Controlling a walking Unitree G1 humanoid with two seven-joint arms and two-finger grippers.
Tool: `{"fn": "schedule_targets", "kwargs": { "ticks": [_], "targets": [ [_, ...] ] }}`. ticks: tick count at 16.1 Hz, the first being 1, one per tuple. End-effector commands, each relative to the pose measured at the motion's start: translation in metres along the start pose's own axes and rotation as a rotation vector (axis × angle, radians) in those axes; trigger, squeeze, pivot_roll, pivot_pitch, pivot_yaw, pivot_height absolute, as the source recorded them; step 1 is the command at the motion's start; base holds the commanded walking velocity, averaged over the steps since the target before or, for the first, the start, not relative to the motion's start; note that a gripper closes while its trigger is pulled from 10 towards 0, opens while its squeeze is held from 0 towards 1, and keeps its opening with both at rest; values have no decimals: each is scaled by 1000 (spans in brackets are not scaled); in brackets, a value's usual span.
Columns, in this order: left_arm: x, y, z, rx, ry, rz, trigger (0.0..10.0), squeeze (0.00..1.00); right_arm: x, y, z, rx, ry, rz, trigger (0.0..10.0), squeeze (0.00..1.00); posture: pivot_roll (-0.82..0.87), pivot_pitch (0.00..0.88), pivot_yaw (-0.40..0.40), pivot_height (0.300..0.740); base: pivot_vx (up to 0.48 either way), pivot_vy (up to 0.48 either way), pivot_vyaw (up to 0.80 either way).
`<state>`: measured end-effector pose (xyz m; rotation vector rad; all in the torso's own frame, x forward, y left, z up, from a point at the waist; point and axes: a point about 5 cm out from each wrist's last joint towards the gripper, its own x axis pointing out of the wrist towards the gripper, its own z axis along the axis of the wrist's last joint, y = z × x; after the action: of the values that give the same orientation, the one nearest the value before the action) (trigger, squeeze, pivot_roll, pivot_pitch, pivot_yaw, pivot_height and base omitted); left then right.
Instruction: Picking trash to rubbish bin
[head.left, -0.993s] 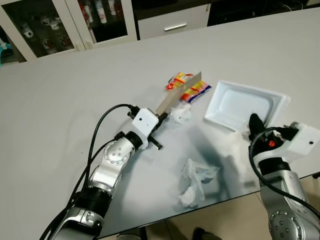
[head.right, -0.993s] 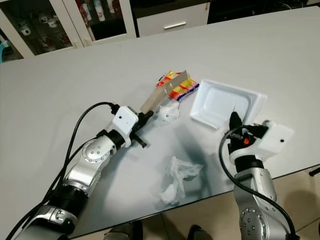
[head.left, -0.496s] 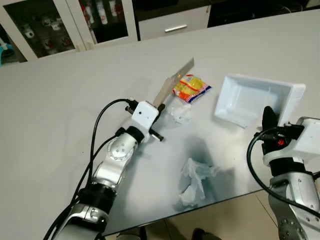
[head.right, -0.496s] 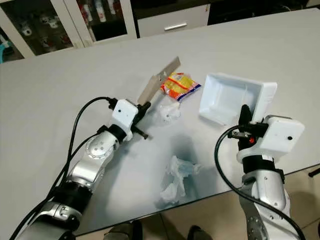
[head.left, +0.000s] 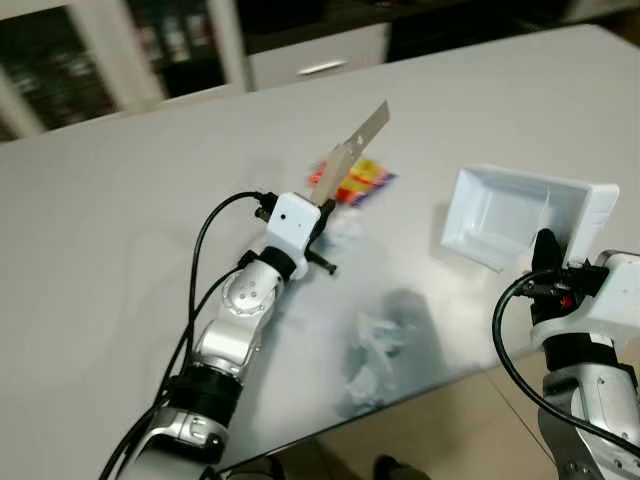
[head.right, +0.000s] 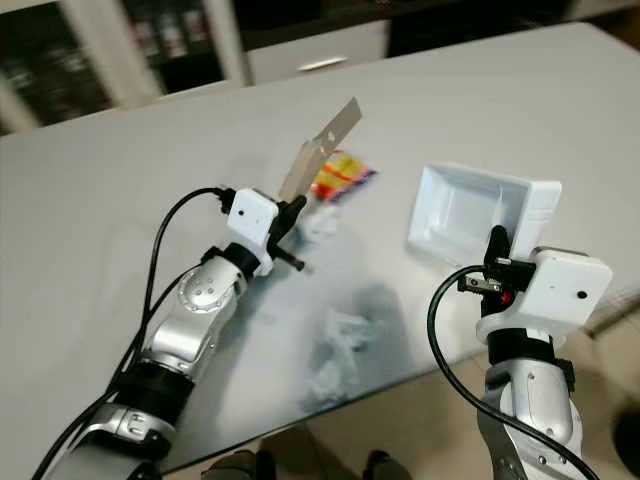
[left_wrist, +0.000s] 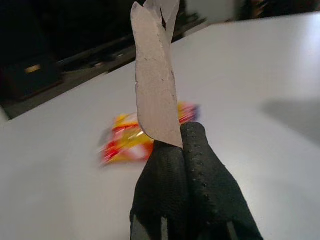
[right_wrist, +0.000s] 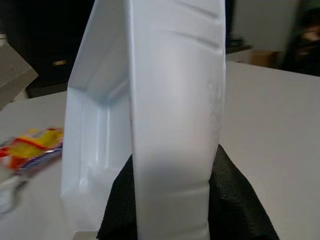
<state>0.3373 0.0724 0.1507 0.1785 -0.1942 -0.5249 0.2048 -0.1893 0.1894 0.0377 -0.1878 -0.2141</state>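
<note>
At frame centre the left gripper (head.left: 322, 208) pinches a card strip (head.left: 352, 152), its fingers (left_wrist: 187, 185) pressed together on the strip's lower end. At lower right the right gripper (head.left: 545, 258) clamps a white tray's (head.left: 505, 212) wall. A wrapper (head.left: 352, 183) lies partly hidden behind the strip; crumpled plastic (head.left: 375, 352) below is blurred.

cabinet (head.left: 120, 50) blurred, crumpled plastic (head.left: 375, 355) smeared

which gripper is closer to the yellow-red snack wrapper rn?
Left. The left gripper, shut on the cardboard strip, sits right beside the snack wrapper. The right gripper, holding the white tray, is across the table.
</note>
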Motion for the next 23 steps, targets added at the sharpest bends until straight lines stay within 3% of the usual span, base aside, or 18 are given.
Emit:
{"fn": "schedule_targets", "kwargs": {
  "ticks": [1, 7, 15, 23],
  "targets": [
    [5, 1, 12, -9, -37, 11, 10000, 0, -4, -1, 5, -14, -8, -16, 10000, 0, 51, 111, 36, 740, 0, 0, -800],
    [9, -2, 21, -34, -67, 10, 10000, 0, -10, -1, 8, -25, 0, -29, 10000, 0, 38, 110, 30, 740, 0, 0, -790],
    [11, -12, 25, -106, -61, -69, 10000, 0, -11, 0, 9, -28, 9, -36, 10000, 0, 28, 111, 33, 740, 0, 0, -788],
    [10, -13, 23, -105, -39, -87, 10000, 0, -9, 4, 8, -24, 12, -30, 10000, 0, 30, 112, 38, 740, 0, 0, -788]
  ]
}}
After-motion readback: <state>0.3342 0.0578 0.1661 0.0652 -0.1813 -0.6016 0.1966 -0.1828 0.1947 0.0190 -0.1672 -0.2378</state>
